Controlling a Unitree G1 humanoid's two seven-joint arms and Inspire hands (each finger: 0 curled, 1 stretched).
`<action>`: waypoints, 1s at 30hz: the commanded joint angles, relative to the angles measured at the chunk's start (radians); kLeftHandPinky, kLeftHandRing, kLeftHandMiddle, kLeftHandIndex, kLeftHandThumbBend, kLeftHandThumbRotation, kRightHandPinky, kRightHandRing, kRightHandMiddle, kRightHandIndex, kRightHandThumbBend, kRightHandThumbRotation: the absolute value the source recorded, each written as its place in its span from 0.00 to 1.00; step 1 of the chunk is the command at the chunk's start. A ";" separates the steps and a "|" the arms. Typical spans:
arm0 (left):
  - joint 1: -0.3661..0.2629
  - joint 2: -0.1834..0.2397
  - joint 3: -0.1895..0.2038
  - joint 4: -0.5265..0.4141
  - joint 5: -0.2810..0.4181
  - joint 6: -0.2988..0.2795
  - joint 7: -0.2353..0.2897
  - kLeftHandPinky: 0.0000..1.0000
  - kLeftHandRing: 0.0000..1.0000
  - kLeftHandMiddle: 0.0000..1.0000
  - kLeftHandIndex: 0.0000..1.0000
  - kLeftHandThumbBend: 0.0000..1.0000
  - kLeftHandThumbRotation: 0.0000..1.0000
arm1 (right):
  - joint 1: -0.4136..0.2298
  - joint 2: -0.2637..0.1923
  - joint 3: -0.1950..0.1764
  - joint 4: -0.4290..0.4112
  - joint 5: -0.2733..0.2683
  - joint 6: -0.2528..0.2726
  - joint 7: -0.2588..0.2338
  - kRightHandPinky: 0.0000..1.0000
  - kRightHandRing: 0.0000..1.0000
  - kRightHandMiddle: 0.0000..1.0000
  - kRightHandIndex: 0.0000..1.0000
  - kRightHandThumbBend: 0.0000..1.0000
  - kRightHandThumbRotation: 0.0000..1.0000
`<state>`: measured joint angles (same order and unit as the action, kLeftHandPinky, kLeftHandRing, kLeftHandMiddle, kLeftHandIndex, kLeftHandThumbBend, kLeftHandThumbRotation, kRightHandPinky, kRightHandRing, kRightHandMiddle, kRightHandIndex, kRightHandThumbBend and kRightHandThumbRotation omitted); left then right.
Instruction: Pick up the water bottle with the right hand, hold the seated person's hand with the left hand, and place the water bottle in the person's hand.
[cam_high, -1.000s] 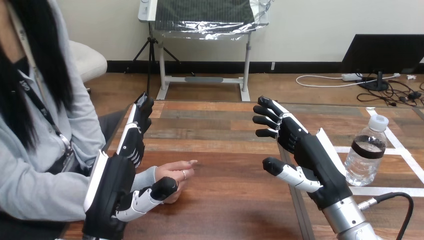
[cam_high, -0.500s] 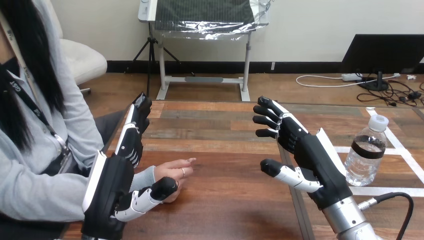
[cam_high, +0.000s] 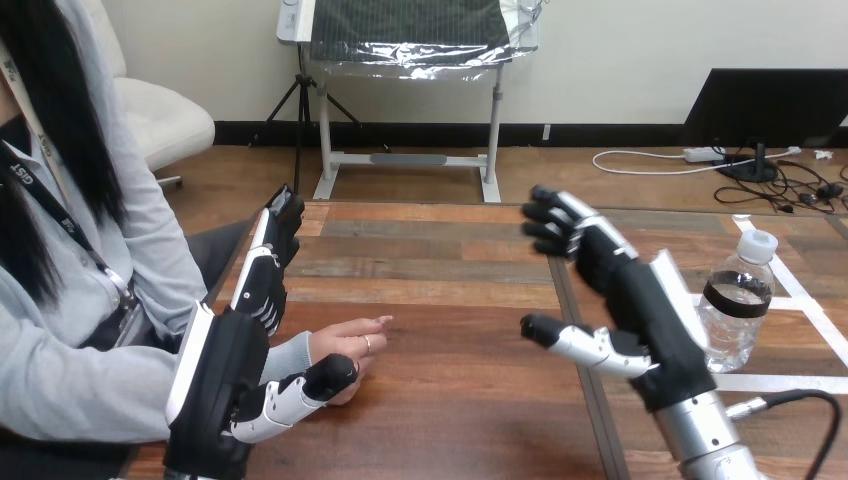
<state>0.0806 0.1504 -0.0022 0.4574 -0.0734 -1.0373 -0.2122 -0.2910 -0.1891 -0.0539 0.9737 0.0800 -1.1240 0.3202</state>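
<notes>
Water bottle (cam_high: 735, 305) stands upright on the counter (cam_high: 450, 400) at the right of the frame, capped and with no hand gripping it. You have the right hand (cam_high: 645, 320) just left of it, raised above the wood with its white back turned toward the bottle, so that its edge overlaps the bottle's left side in your view; whether the two touch, you cannot tell. That hand is wide: its fingers (cam_high: 560, 225) reach up and away toward the middle of the frame, loosely spread, and its thumb juts out to the left, holding nothing. At the lower left your left hand (cam_high: 225, 385) stands on edge, fingers straight and pointing toward the upper part of the frame, with nothing closed in them. The person's hand (cam_high: 345, 345) lies on the counter just right of it, fingers pointing toward the centre. Your left thumb angles across the near side of that hand and seems to touch it, but no grasp shows.
</notes>
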 joint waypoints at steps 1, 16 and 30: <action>-0.039 -0.011 0.003 -0.037 -0.007 -0.005 0.003 1.00 1.00 1.00 1.00 1.00 0.70 | -0.124 -0.020 -0.051 0.015 -0.026 -0.033 -0.081 0.81 0.82 0.83 0.87 1.00 0.47; -0.049 -0.026 -0.005 -0.010 -0.002 -0.021 -0.003 1.00 1.00 1.00 1.00 1.00 0.70 | -0.226 -0.136 -0.101 0.050 -0.152 -0.007 -0.299 0.78 0.81 0.82 0.84 1.00 0.52; -0.046 -0.040 -0.006 -0.005 0.012 -0.021 0.004 0.99 1.00 1.00 1.00 1.00 0.71 | -0.306 -0.223 -0.120 0.067 -0.188 0.051 -0.410 0.85 0.84 0.82 0.85 1.00 0.55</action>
<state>0.0807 0.1279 -0.0033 0.4593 -0.0678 -1.0377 -0.2130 -0.4687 -0.3625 -0.1445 1.0355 -0.1102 -1.0801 -0.0556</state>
